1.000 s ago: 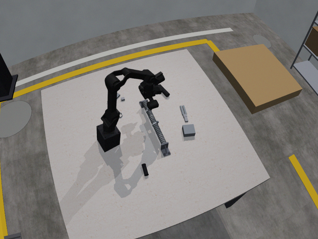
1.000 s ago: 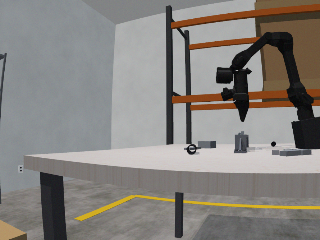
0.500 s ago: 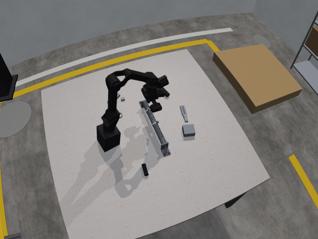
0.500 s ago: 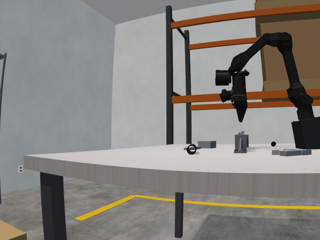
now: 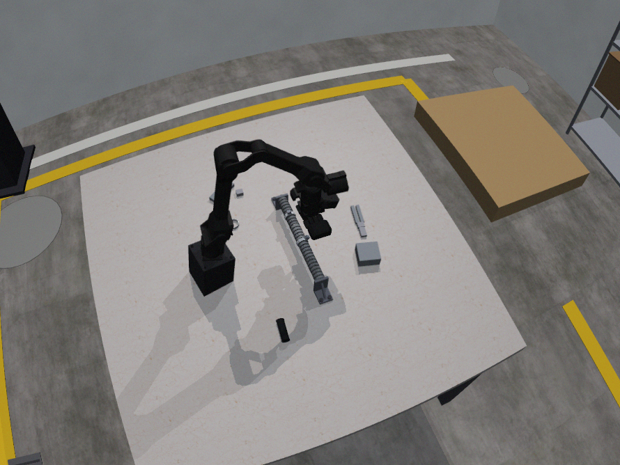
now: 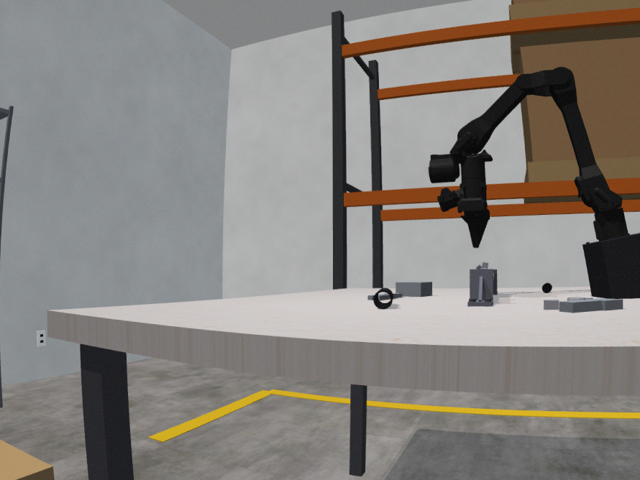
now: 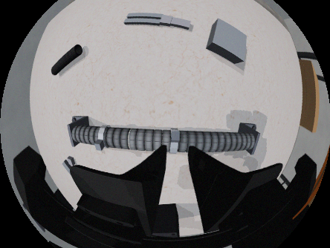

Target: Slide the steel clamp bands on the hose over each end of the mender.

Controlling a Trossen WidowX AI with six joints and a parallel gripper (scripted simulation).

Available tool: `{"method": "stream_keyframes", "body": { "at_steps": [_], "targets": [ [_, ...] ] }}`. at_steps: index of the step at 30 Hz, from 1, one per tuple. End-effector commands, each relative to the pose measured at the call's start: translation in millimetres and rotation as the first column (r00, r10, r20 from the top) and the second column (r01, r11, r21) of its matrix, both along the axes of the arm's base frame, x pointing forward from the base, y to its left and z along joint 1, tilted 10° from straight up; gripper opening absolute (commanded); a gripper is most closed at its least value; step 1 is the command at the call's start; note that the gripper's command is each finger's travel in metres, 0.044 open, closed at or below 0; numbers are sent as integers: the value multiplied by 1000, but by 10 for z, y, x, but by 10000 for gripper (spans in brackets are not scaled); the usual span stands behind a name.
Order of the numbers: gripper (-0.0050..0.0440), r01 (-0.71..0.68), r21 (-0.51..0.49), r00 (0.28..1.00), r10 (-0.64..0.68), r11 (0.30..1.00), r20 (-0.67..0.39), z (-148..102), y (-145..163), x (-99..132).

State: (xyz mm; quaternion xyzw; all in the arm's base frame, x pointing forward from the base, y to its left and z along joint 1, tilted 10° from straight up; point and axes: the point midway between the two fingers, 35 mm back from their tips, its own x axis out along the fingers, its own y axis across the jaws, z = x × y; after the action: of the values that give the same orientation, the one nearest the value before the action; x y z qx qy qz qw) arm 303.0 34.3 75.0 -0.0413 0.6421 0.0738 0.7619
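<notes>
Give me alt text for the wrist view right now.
A ribbed hose spans the view between two end brackets, carrying two steel bands, with the hand above it, fingers narrowed and holding nothing. Beyond lie a black tube, a grey block and a flat grey tool.

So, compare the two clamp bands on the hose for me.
The end band sits close to a hose bracket; the middle band sits near mid-hose. The middle band faces the gap in the hand; the end band lies off to one side. Both are pale rings around the ribbed hose, untouched.
</notes>
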Motion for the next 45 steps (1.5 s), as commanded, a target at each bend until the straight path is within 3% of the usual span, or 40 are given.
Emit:
{"method": "stream_keyframes", "body": {
  "at_steps": [1, 45],
  "targets": [
    [90, -5, 3, 1000, 5, 1000, -3, -17, -15, 19],
    [90, -5, 3, 1000, 5, 1000, -3, -510, 17, 99]
  ]
}}
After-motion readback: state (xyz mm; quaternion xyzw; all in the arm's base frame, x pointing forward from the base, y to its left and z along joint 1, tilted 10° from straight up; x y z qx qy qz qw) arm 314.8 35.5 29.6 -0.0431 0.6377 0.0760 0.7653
